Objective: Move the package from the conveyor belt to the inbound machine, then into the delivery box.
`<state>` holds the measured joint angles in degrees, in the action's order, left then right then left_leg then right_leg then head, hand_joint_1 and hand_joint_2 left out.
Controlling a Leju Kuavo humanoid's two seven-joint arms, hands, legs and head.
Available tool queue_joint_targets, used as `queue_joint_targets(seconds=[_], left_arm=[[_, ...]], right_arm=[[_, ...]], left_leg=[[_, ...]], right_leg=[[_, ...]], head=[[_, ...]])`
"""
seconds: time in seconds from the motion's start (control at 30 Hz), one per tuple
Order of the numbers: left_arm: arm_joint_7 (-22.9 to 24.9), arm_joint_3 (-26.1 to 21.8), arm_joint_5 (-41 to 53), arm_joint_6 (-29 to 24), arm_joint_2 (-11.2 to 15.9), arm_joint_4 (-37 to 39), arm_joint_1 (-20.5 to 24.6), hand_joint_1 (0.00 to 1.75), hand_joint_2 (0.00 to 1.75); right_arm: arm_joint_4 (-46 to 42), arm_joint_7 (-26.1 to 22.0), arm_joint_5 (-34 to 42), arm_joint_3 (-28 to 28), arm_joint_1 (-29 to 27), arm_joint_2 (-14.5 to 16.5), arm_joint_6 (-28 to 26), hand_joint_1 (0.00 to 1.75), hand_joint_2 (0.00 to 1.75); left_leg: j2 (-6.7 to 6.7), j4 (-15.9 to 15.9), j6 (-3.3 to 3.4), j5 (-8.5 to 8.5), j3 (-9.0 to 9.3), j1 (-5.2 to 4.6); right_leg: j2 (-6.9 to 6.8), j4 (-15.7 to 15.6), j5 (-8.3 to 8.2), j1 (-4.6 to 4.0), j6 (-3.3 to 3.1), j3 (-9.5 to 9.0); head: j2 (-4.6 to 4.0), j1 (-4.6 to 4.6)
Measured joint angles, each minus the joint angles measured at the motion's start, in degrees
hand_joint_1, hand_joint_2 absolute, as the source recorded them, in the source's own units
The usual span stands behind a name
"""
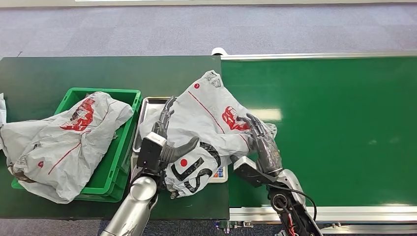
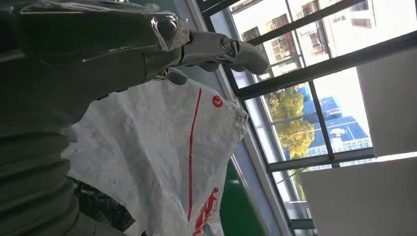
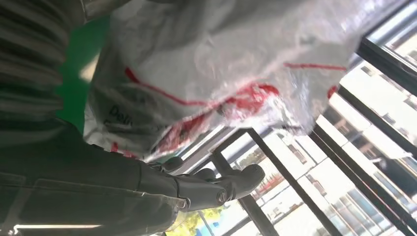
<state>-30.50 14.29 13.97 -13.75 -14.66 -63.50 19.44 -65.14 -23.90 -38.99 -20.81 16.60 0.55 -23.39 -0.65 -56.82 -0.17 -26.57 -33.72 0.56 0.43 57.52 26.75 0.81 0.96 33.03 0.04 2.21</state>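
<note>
left hand (image 1: pixel 164 129) lies against the near-left side of the package (image 1: pixel 209 123), thumb curled under the bag's dark printed end, fingers (image 1: pixel 167 110) stretched up along its flank; it is clamped on the bag. right hand (image 1: pixel 263 142) presses the opposite side, fingers spread over the crumpled plastic next to a red figure logo; together the two hands grip the package between them. the package, a grey-white plastic mailer with a thin red stripe and a small red round mark, sits over the metal tray of the inbound machine (image 1: pixel 147 105) and overhangs onto the edge of the conveyor belt (image 1: pixel 334 128). writing: the right wrist view shows the letters "deli" on the bag (the rest is creased out of reading); large black lettering on the near end is not legible. left of the tray, a green delivery box (image 1: pixel 110 172) holds a second grey mailer (image 1: pixel 64 137) with the same red logo, spilling over its rim onto the dark green table (image 1: pixel 49 73).
</note>
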Motion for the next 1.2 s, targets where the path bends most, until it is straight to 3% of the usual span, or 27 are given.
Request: queue_joint_targets(seconds=[0.27,0.43,0.57,1.2], left_arm=[[0.7,3.7,6.7,4.6,0.9,0.5,0.0,0.00,1.75],[0.9,4.5,7.7,5.4,1.0,0.6,0.1,0.00,1.75],[2.1,7.1,10.1,11.0,1.5,1.7,0.9,0.00,1.75],[7.7,12.0,21.1,15.5,1.6,8.3,4.0,0.00,1.75]], right_arm=[[-4.7,-8.2,10.4,3.5,-0.3,1.9,-3.4,0.00,1.75],[-5.6,-8.8,11.1,3.8,-0.4,2.2,-3.8,0.00,1.75],[-7.4,-10.7,13.5,4.4,-0.6,2.7,-4.5,0.00,1.75],[-7.8,-10.9,15.7,4.6,-0.6,3.1,-3.9,0.00,1.75]], left_leg=[[0.01,0.0,0.00,0.00,0.01,0.00],[0.01,0.0,0.00,0.00,0.01,0.00],[0.01,0.0,0.00,0.00,0.01,0.00],[0.00,0.0,0.00,0.00,0.01,0.00]], right_leg=[[0.00,0.0,0.00,0.00,0.00,0.00],[0.01,0.0,0.00,0.00,0.00,0.01],[0.00,0.0,0.00,0.00,0.00,0.00],[0.00,0.0,0.00,0.00,0.00,0.00]], head=[[-0.01,0.01],[0.00,0.01],[0.00,0.00],[0.00,0.00]])
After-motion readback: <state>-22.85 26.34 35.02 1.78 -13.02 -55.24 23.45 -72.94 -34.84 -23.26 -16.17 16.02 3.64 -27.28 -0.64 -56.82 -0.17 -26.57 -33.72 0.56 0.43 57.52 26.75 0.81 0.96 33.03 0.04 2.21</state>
